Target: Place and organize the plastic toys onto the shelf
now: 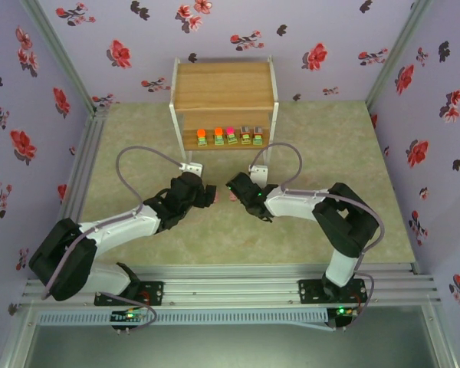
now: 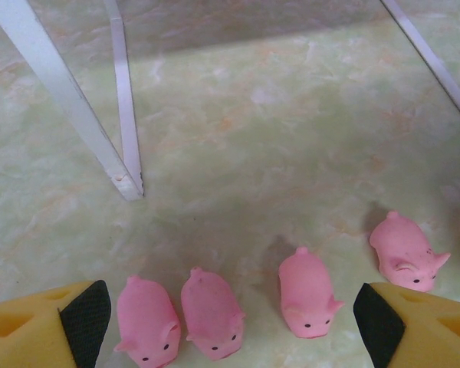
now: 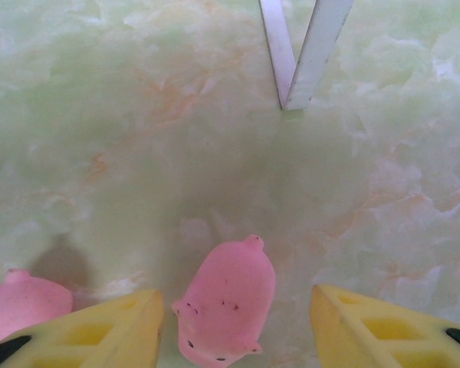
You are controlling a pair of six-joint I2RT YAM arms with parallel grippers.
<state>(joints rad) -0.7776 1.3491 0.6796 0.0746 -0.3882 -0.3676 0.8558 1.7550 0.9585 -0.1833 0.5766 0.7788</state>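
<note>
Five blocks (image 1: 231, 136) already lined up on the shelf (image 1: 224, 84) lower tier. The pigs (image 2: 211, 313) are all left on the table (image 2: 291, 138): four clear, maybe a fifth at the edge. The left gripper (image 2: 230, 318) is wide open and empty above them. The right gripper (image 3: 238, 326) is open, straddling one pig (image 3: 226, 295), not gripping.

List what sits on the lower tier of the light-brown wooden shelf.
Five blocky green-based plastic toys in a row along its front edge. The top board hides the tier's rear.
</note>
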